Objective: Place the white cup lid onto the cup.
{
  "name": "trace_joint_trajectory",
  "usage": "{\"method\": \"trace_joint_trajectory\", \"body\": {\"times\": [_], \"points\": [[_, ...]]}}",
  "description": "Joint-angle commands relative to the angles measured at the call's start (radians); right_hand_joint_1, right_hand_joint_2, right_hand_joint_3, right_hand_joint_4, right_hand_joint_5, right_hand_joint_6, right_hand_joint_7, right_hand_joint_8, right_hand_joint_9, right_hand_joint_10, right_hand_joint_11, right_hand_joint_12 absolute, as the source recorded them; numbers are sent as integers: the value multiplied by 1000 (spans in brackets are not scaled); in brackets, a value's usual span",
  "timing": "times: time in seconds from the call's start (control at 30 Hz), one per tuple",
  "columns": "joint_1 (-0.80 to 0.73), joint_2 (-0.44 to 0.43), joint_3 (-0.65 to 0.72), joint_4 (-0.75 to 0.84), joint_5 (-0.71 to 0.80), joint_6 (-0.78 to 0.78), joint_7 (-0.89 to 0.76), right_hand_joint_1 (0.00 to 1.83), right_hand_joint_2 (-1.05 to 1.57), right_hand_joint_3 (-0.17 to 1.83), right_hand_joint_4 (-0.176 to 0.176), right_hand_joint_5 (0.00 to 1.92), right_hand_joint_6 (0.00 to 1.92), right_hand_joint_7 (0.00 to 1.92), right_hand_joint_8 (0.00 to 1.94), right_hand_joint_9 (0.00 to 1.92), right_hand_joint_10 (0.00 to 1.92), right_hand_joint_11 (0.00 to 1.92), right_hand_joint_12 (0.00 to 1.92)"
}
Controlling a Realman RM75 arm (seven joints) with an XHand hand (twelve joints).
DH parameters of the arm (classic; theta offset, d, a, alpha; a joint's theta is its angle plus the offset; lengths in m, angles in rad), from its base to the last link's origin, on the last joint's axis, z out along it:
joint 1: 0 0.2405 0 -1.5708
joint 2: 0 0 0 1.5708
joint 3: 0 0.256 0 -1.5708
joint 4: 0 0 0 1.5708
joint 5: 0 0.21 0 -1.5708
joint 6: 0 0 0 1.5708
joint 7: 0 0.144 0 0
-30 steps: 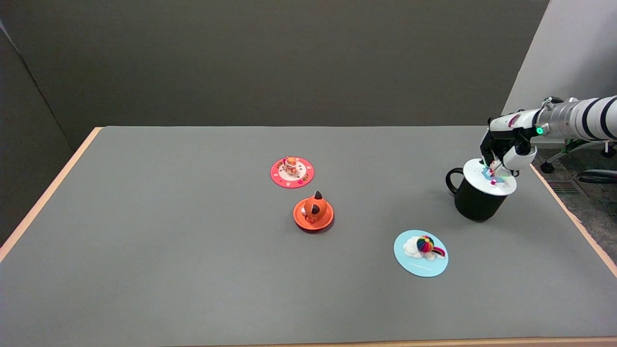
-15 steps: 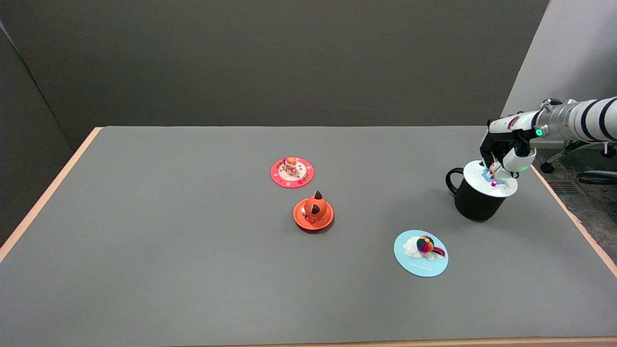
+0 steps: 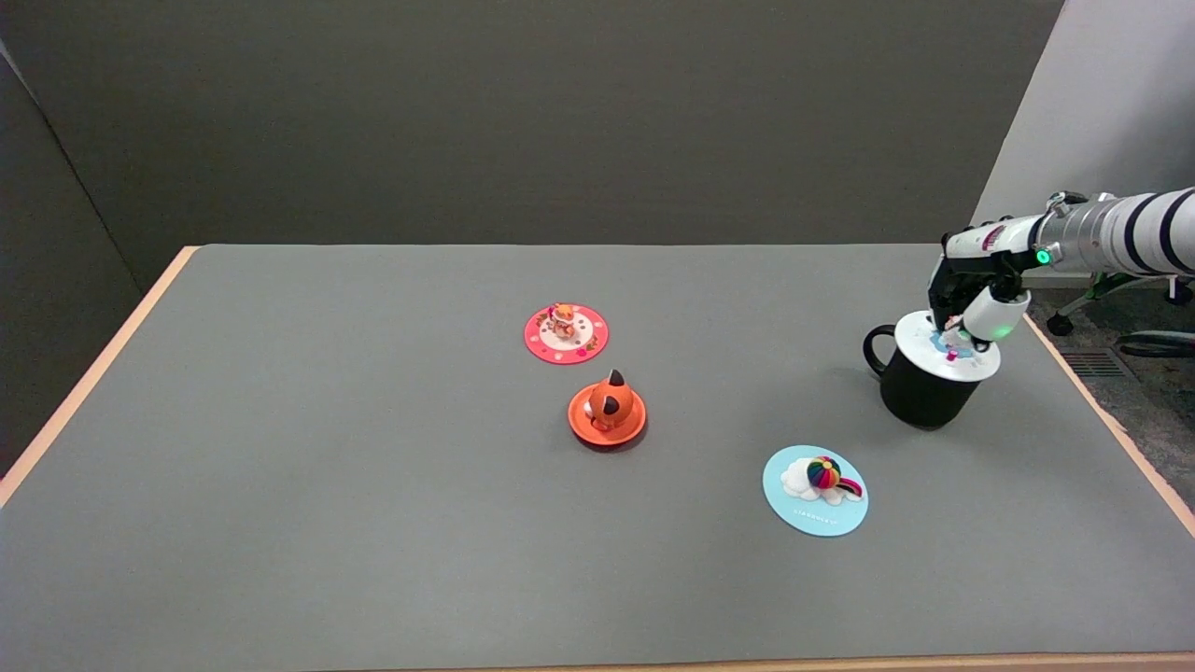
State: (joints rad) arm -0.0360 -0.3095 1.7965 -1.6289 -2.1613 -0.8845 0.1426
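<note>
white lid flat on black cup, handle pointing left; right hand pinching lid's knob.

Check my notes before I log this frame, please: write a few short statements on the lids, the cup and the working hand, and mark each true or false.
1. The white lid lies on top of the black cup. True.
2. The right hand is at the white lid's knob, over the cup. True; whether the fingers have let go is too small to tell.
3. The cup's handle points toward the table's right edge. False: it points left, toward the middle of the table.
4. The blue lid rests on the cup. False: it lies flat on the table, nearer the camera than the cup.
5. The orange lid lies nearer the camera than the pink lid. True.
</note>
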Motion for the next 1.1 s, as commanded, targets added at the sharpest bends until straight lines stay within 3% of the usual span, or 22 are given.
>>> {"method": "trace_joint_trajectory", "body": {"times": [0.03, 0.37, 1.1], "points": [[0, 0, 5, -2, 5, 3, -6, 894, 667, 731, -43, 789, 485, 731, 480, 607, 457, 479, 530], [0, 0, 34, -13, -4, -2, -6, 884, 612, 771, -43, 796, 499, 740, 418, 621, 298, 474, 462], [3, 4, 122, -56, -2, 18, 2, 880, 628, 723, -46, 864, 517, 818, 435, 653, 314, 502, 411]]}}
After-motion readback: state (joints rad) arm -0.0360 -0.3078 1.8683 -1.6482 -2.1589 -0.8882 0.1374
